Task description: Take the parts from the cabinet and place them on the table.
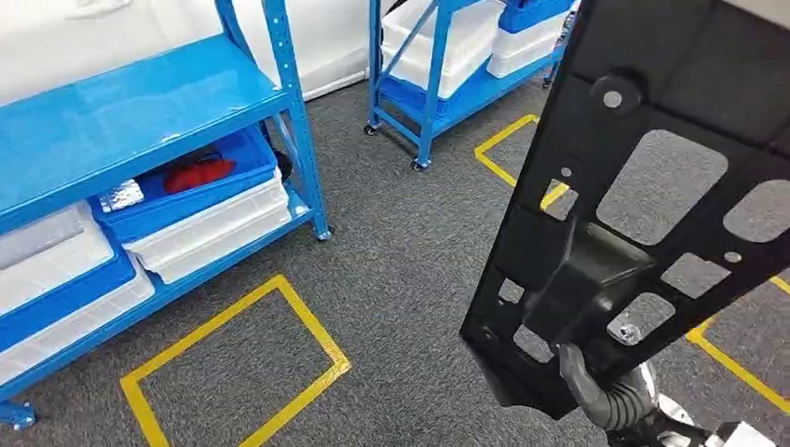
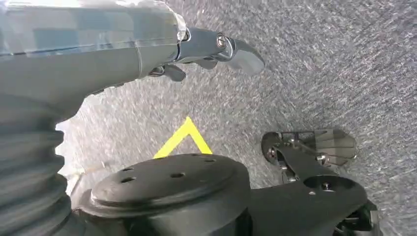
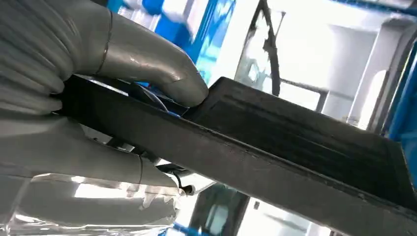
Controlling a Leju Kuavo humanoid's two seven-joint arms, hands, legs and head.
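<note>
- You have one part (image 1: pixel 643 186) in play: a flat black plastic panel with rounded cut-outs, small holes and a raised boxy block near its lower end. It is held up over the carpet (image 1: pixel 410 242), tilted.
- Your right hand (image 3: pixel 98 118) has its grey thumb pressed on one face of the panel and the rest of the hand beneath, clamped on its edge. From the head view, grey fingers (image 1: pixel 596 386) curl on the panel's lower edge.
- Your left hand (image 2: pixel 216 49) hangs above the carpet holding nothing; the visible fingers are slightly curled and apart.
- You can count two blue metal racks: the near one (image 1: pixel 140 130) and a second (image 1: pixel 438 84) farther back, on castors.
- The near rack's lower shelf carries white plastic bins (image 1: pixel 210 228) and a blue one (image 1: pixel 186 191) holding something red (image 1: pixel 197 174).
- The carpet is grey, short-piled, with yellow tape outlines; one full rectangle (image 1: pixel 233 368) lies near the first rack's foot.
</note>
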